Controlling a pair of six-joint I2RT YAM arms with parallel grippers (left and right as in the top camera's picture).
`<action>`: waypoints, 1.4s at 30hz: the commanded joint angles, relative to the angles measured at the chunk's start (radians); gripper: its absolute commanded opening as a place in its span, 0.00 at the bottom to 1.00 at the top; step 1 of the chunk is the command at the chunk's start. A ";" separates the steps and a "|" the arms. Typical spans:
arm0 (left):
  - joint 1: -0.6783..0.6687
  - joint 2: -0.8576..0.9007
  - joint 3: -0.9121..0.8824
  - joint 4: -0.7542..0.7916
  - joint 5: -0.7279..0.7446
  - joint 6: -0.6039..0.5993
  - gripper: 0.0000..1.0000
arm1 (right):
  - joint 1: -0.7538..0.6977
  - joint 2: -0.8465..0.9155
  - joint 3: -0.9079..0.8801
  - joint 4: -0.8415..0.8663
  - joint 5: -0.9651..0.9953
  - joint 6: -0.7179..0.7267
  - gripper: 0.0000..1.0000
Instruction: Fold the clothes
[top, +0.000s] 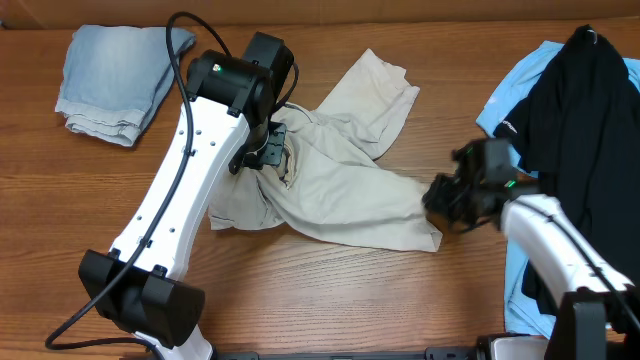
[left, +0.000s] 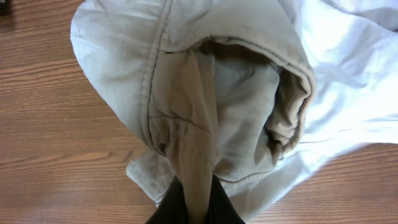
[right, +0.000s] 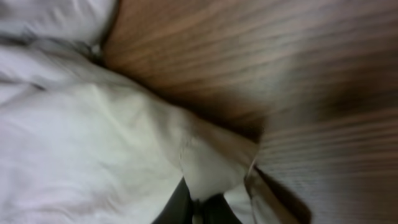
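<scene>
The beige clothes (top: 345, 180) lie crumpled at mid-table, one leg reaching to the back right. My left gripper (top: 268, 148) is shut on a fold near the waistband; in the left wrist view the khaki cloth (left: 211, 93) is bunched up and runs between the fingers (left: 194, 208). My right gripper (top: 447, 205) is shut on the garment's right front corner; the right wrist view shows pale cloth (right: 93, 143) pinched between the fingers (right: 200, 208), blurred.
A folded light-blue denim piece (top: 110, 75) lies at the back left. A black top (top: 585, 130) lies over a sky-blue top (top: 510, 100) at the right edge, close to my right arm. Bare wood table (top: 330, 300) in front.
</scene>
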 joint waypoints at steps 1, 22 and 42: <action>-0.002 -0.011 -0.005 0.003 -0.017 0.007 0.04 | -0.111 -0.051 0.231 -0.090 -0.040 -0.071 0.04; 0.047 -0.007 -0.006 0.205 -0.049 0.046 1.00 | -0.565 0.026 0.695 -0.527 0.051 -0.256 0.88; 0.297 0.365 -0.010 0.675 0.290 0.231 1.00 | 0.320 0.093 0.695 -0.512 0.251 0.005 1.00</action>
